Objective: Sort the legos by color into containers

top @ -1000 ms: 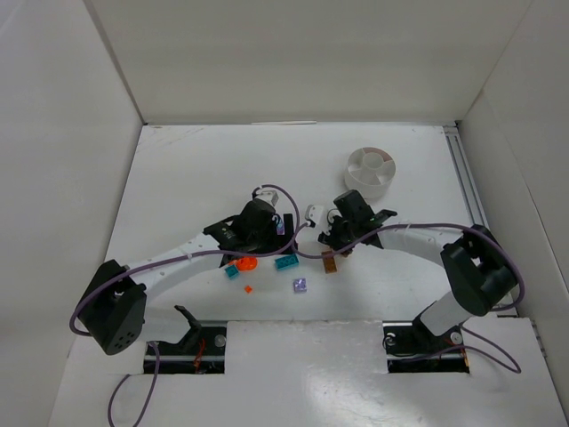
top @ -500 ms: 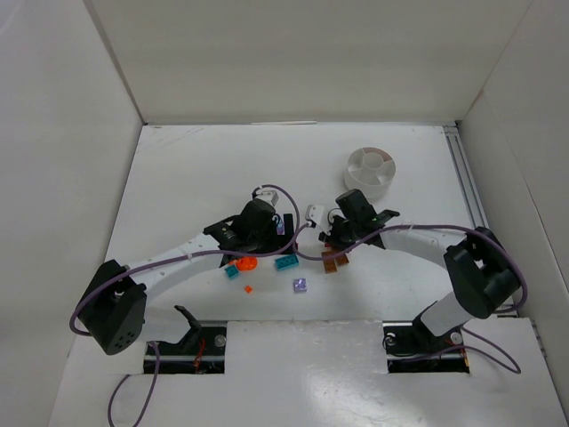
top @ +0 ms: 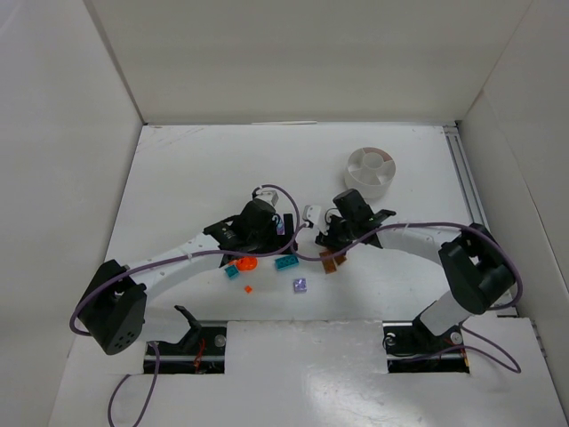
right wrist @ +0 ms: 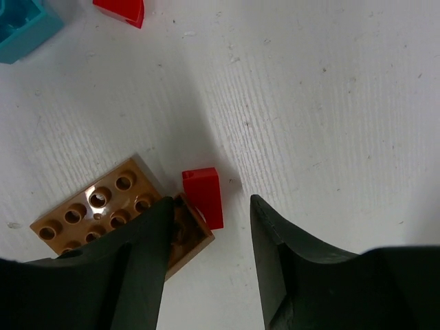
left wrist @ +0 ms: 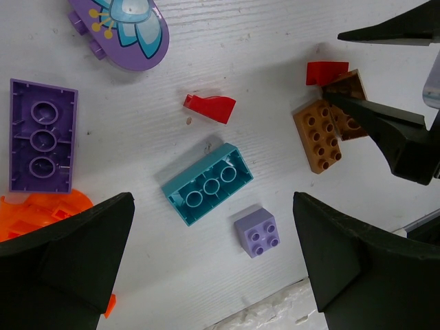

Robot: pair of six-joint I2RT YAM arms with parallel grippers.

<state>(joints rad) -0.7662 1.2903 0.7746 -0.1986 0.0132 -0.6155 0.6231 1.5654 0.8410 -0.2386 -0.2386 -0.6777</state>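
Abutting red brick (right wrist: pixel 203 196) — brown plates (right wrist: pixel 103 206)

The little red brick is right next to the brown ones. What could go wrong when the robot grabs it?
The red brick lies against a small brown brick, and the open right gripper has one finger over the brown one, so it might pinch both or flick the red one away. The left gripper hovers close by, so the two could bump.

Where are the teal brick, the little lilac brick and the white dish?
teal brick (left wrist: pixel 207 183), left wrist view, its middle
little lilac brick (left wrist: pixel 257 233), left wrist view, its top face
white dish (top: pixel 366 184), top external view, its near outer wall
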